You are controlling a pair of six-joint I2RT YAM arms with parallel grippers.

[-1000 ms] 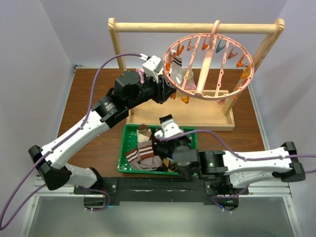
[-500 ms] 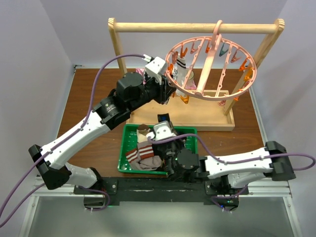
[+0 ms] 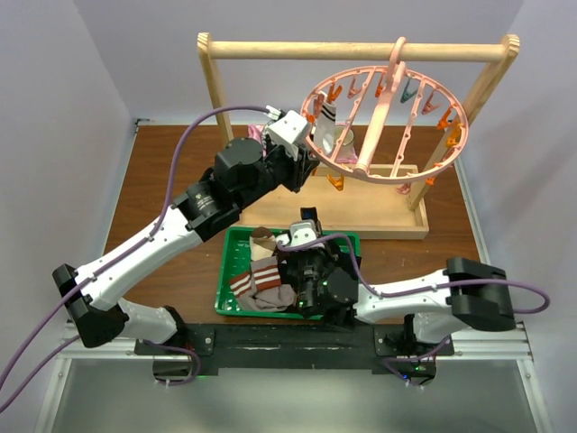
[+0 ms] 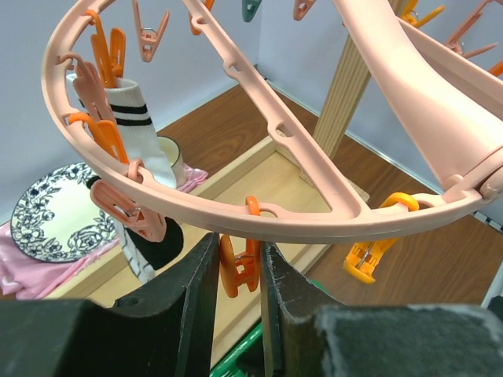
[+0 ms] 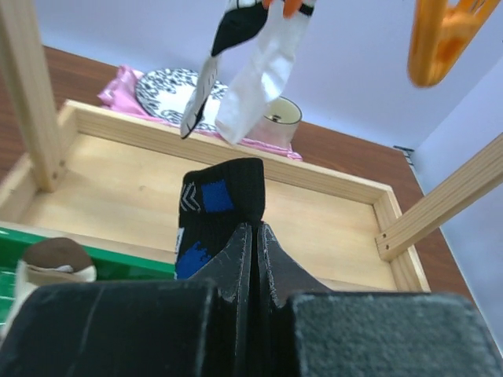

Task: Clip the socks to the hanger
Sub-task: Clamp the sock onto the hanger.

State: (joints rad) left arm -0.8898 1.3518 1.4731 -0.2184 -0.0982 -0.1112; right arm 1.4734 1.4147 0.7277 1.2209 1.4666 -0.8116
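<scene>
Readable text: none that I can make out in any view.
Black sock [image 5: 222, 200]: a small white zigzag mark beside a blue patch; I can read no letters in it.
Plate [image 4: 55, 208]: black leafy pattern only, no words.
Hanger [image 4: 259, 220] and its clips [image 4: 238, 267]: plain plastic, with no lettering I can see.

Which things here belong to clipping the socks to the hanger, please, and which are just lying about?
For the job:
- hanger
- orange clip pinched by the left gripper
- black-and-blue sock in the right gripper
- striped sock, already clipped
- socks in the green tray

Lying about:
- patterned plate
- pink cloth
- cup
- wooden rack, which only carries the hanger
</scene>
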